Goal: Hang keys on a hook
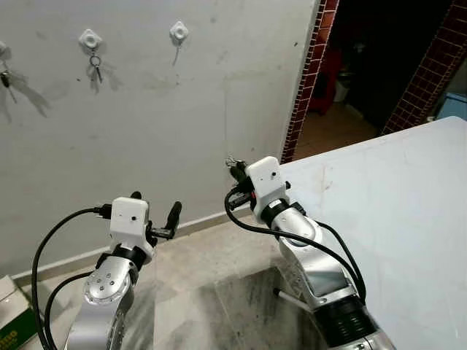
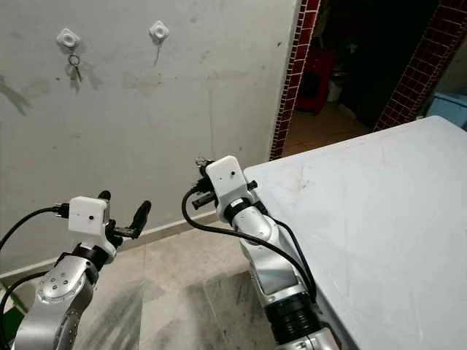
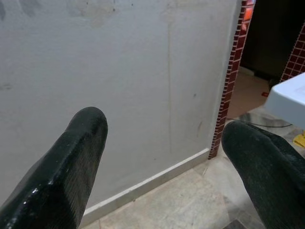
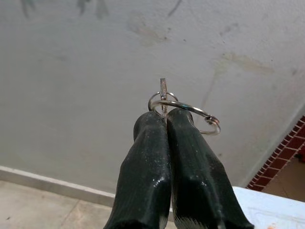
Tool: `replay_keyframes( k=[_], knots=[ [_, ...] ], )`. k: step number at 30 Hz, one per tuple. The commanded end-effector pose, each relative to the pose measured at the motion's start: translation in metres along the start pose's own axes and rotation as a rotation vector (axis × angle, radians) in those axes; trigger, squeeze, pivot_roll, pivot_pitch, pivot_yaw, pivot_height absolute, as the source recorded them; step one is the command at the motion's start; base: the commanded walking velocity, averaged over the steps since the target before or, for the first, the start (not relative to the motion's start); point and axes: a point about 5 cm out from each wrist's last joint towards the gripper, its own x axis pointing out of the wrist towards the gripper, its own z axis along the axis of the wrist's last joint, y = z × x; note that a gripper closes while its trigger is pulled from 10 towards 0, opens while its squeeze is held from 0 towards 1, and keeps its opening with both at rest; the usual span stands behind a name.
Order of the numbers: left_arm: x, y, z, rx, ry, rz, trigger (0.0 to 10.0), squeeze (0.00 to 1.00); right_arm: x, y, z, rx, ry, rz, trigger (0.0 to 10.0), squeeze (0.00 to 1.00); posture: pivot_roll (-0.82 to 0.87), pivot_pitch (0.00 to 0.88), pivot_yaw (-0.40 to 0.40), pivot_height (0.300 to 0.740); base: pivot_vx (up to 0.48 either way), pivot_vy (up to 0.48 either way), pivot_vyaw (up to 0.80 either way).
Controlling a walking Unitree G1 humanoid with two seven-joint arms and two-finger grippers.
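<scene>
Keys (image 4: 183, 107) in right tool (image 4: 166, 117); grey wall (image 1: 182, 109), white table (image 1: 394, 204)

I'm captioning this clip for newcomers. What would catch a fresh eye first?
The right pincer, raised before the grey wall, is shut on a key ring. High on the wall are white hooks: one already holds a key, the one beside it is bare. The left pincer is open, holding nothing.
</scene>
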Motion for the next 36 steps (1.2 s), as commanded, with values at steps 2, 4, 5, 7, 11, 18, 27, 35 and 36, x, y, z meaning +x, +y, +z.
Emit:
replay_keyframes(
  k=[2, 4, 5, 7, 11, 18, 27, 35, 36],
  knots=[
    [0.0004, -0.0003, 0.0004, -0.001, -0.004, -0.007, 10.0, 0.00, 0.0026, 0.0016, 0.0035, 0.003, -0.015, 0.011, 10.0, 0.00, 0.10, 0.000, -0.015, 0.740, 0.382, 0.000, 0.00],
    [0.0003, -0.0008, 0.0005, -0.001, -0.004, -0.009, 10.0, 0.00, 0.0030, 0.0022, 0.0034, 0.002, -0.016, 0.013, 10.0, 0.00, 0.10, 0.000, -0.016, 0.740, 0.388, 0.000, 0.00],
    [0.0003, -0.0009, 0.0005, -0.001, -0.004, -0.010, 10.0, 0.00, 0.0031, 0.0023, 0.0034, 0.002, -0.016, 0.013, 10.0, 0.00, 0.10, 0.000, -0.016, 0.740, 0.390, 0.000, 0.00],
    [0.0003, -0.0009, 0.0004, -0.001, -0.003, -0.011, 10.0, 0.00, 0.0032, 0.0026, 0.0036, 0.003, -0.018, 0.013, 10.0, 0.00, 0.10, 0.000, -0.016, 0.740, 0.394, 0.000, 0.00],
    [0.0001, -0.0008, 0.0003, -0.001, -0.002, -0.011, 10.0, 0.00, 0.0033, 0.0024, 0.0036, 0.004, -0.021, 0.010, 10.0, 0.00, 0.11, 0.000, -0.016, 0.740, 0.390, 0.000, 0.00],
    [-0.0001, -0.0007, 0.0001, -0.001, 0.001, -0.010, 10.0, 0.00, 0.0034, 0.0026, 0.0027, 0.001, -0.018, 0.012, 10.0, 0.00, 0.11, 0.000, -0.016, 0.740, 0.388, 0.000, 0.00],
    [0.0005, -0.0010, 0.0002, -0.001, 0.002, -0.009, 10.0, 0.00, 0.0039, 0.0038, 0.0026, -0.002, -0.021, 0.016, 10.0, 0.00, 0.11, 0.000, -0.015, 0.740, 0.389, 0.000, 0.00],
    [0.0008, -0.0002, 0.0005, -0.001, 0.002, -0.005, 10.0, 0.00, 0.0049, 0.0043, 0.0032, -0.005, -0.024, 0.019, 10.0, 0.00, 0.11, 0.000, -0.015, 0.740, 0.388, 0.000, 0.00],
    [0.0008, -0.0003, 0.0004, -0.002, 0.003, -0.005, 10.0, 0.00, 0.0050, 0.0044, 0.0032, -0.006, -0.025, 0.020, 10.0, 0.00, 0.11, 0.000, -0.015, 0.740, 0.368, 0.000, 0.00]
  ],
)
